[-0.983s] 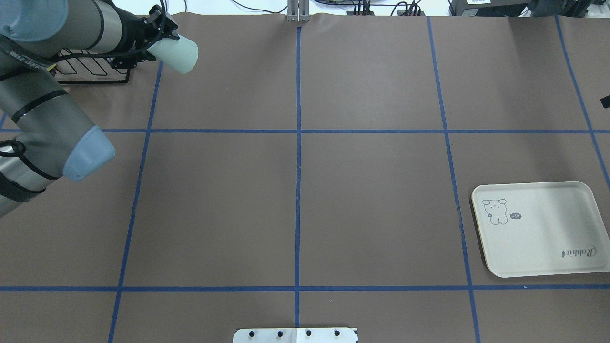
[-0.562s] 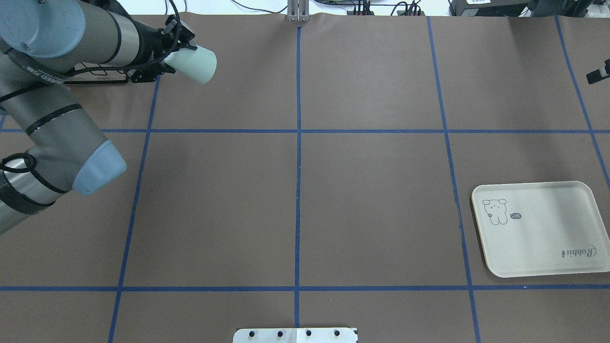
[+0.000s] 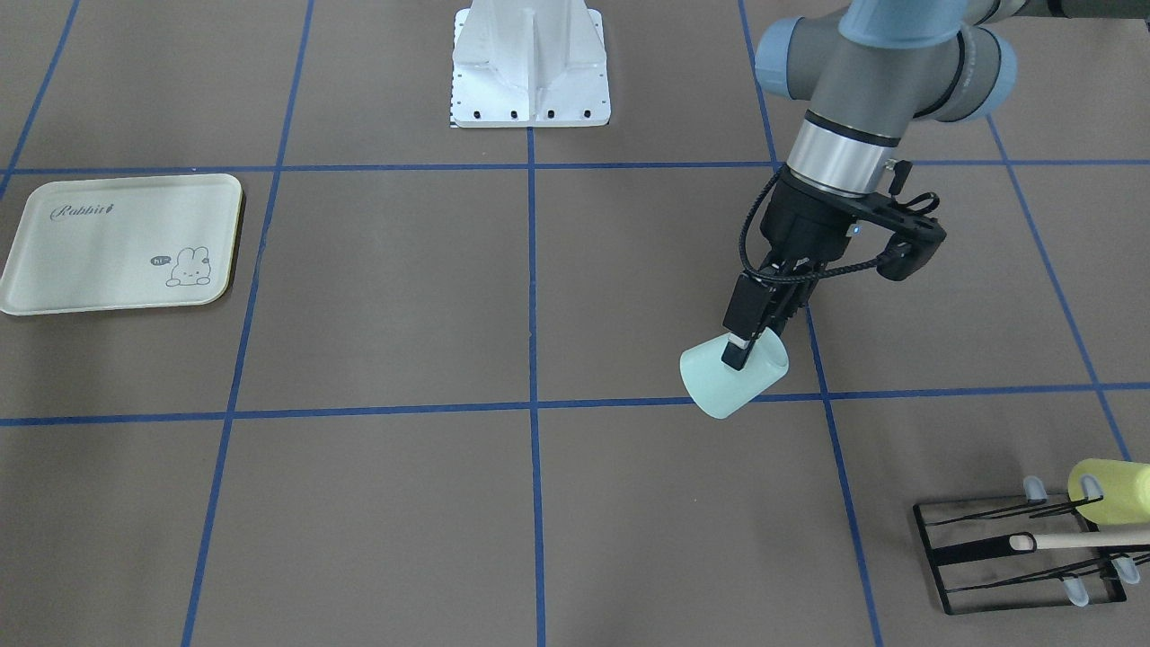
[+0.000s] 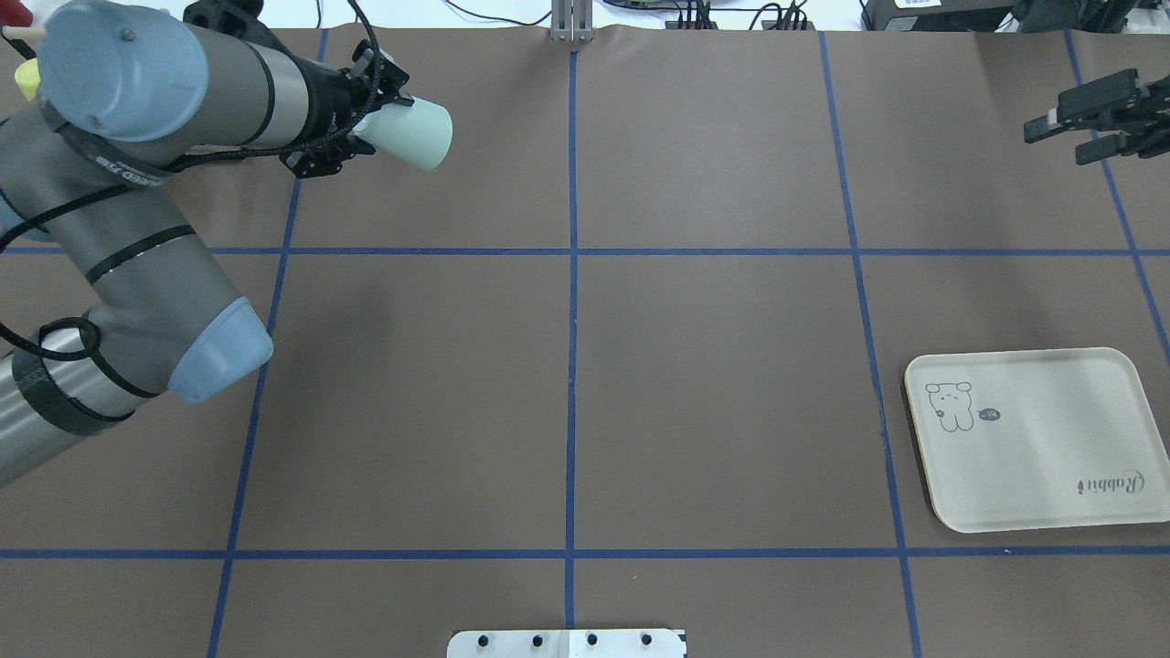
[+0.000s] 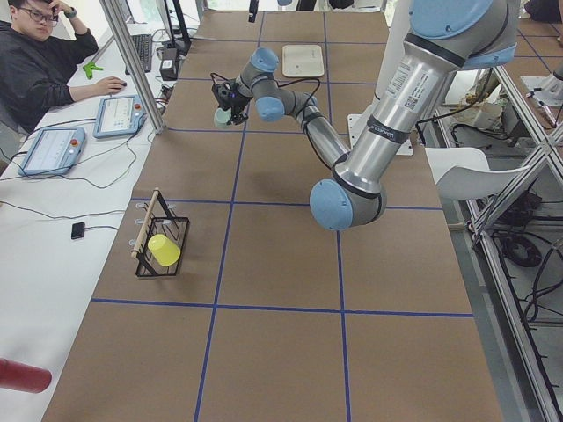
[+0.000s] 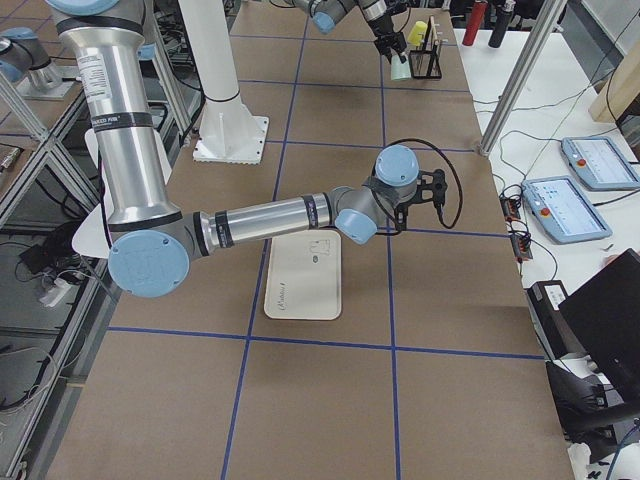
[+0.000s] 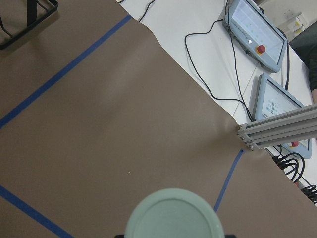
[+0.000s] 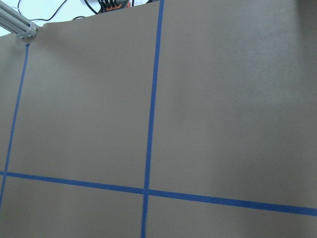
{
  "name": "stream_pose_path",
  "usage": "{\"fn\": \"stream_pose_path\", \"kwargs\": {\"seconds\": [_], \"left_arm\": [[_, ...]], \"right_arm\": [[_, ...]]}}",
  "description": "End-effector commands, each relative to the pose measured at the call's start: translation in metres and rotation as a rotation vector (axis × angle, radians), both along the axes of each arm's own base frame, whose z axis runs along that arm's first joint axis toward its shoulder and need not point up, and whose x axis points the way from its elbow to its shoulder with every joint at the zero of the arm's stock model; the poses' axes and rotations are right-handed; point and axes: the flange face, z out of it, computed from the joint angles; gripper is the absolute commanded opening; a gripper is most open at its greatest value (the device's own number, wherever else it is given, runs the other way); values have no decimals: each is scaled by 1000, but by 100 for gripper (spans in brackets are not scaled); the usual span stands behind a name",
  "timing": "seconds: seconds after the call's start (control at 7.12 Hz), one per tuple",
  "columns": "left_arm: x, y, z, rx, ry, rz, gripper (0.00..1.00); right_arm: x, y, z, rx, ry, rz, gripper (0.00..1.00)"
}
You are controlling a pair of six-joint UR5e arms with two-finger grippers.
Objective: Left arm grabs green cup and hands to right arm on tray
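My left gripper [image 4: 364, 123] is shut on the sides of the pale mint-green cup [image 4: 409, 134] and holds it tilted on its side above the far left of the table. The cup [image 3: 729, 379] hangs just over a blue tape line in the front-facing view. Its base [image 7: 173, 214] fills the bottom of the left wrist view. My right gripper [image 4: 1053, 144] is open and empty at the far right edge, well apart from the cup. The cream-white tray [image 4: 1051, 466] with the bunny drawing lies empty at the near right, and also shows in the front-facing view [image 3: 99, 270].
A black wire rack [image 3: 1006, 548] with a wooden dowel stands at the far left corner, with a yellow-green cup [image 3: 1110, 490] on it. The white robot base plate [image 3: 530, 85] sits at the near middle edge. An operator [image 5: 40, 61] sits beyond the table.
My left arm has carried the green cup to the right, away from the rack. My right gripper has come further into view from the right edge.
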Motion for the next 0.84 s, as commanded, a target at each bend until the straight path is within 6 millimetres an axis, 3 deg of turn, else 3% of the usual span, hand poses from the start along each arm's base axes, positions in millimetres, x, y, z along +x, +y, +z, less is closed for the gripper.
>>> {"fn": "stream_pose_path", "kwargs": {"seconds": [0.0,0.28,0.42,0.7], "left_arm": [[20,13,-11,-12,30,-16,12],[25,19,-24,-39,80,-25,12],[32,27,-28,-63,107,-23,12],[39,40,-44,-74,206,-21,12]], "right_arm": [[-44,7,-37,-48,-112,57,100],[-117,41,-59,-58,-269,86,100],[-140,57,-67,-60,-354,98,100],[-153,77,-90,-12,-484,51,100]]}}
